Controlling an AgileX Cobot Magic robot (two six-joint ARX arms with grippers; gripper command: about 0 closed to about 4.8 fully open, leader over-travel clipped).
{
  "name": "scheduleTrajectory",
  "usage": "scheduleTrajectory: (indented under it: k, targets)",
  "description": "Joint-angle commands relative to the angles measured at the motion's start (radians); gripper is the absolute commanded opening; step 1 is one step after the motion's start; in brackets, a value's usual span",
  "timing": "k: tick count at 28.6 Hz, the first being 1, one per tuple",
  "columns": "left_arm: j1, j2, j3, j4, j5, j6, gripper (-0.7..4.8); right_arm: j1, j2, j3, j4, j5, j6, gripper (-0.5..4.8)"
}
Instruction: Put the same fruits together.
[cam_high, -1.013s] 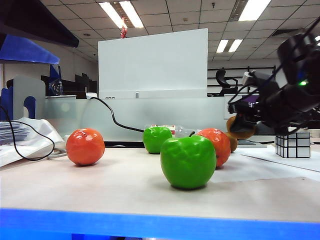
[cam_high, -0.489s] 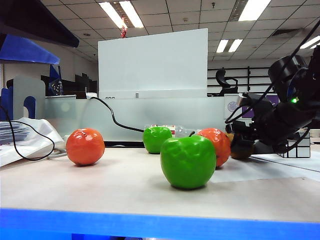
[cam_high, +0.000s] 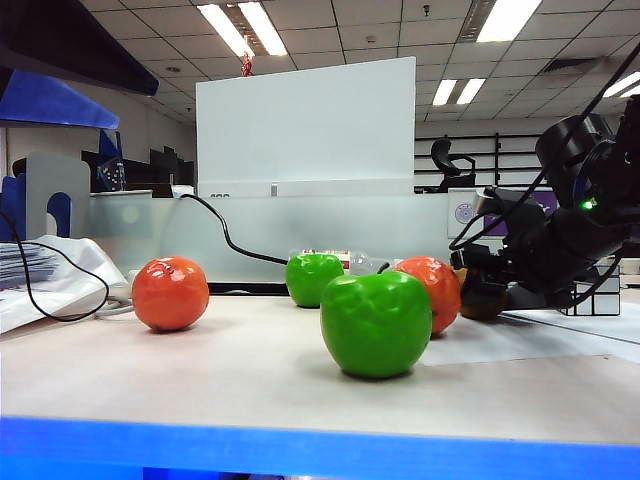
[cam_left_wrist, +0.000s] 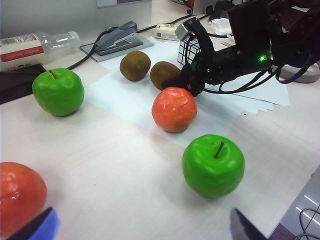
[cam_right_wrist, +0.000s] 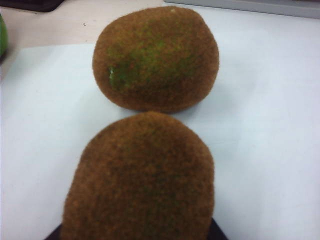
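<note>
Two brown kiwis lie side by side on white paper (cam_left_wrist: 120, 95). My right gripper (cam_right_wrist: 137, 235) is opening around the near kiwi (cam_right_wrist: 142, 180), which sits down on the paper just short of the far kiwi (cam_right_wrist: 156, 57). In the left wrist view the right gripper (cam_left_wrist: 182, 82) sits over that kiwi (cam_left_wrist: 164, 74) beside the other kiwi (cam_left_wrist: 135, 65). An orange-red fruit (cam_left_wrist: 174, 109) lies close by, and another (cam_left_wrist: 20, 197) is by my left gripper (cam_left_wrist: 142, 232), which hangs open above the table. One green apple (cam_left_wrist: 213, 165) is near that gripper, the other (cam_left_wrist: 58, 91) farther off.
A silver mirror cube (cam_left_wrist: 189, 49) stands just behind the right gripper. A stapler (cam_left_wrist: 116, 37) and a plastic bottle (cam_left_wrist: 35, 47) lie at the back. A black cable (cam_high: 225, 235) runs across the back, and papers (cam_high: 40, 275) lie at the left.
The right arm has come down from a raised position, bringing its kiwi onto the paper beside the other kiwi. The left gripper has not moved.
</note>
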Motion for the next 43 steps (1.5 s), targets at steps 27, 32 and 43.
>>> scheduleTrajectory:
  k: [27,32,43]
  targets:
    - [0.001,-0.002,0.003,0.007,0.000,-0.003,4.66,-0.001,-0.151,0.005,0.021,-0.001,0.000,4.79]
    - [0.001,-0.002,0.003,0.009,-0.002,-0.002,4.66,0.005,-0.248,0.000,-0.080,-0.130,0.000,4.79]
    - [0.001,-0.002,0.004,0.010,-0.019,-0.001,4.66,0.192,-0.308,-0.010,-0.276,-0.045,-0.123,4.79]
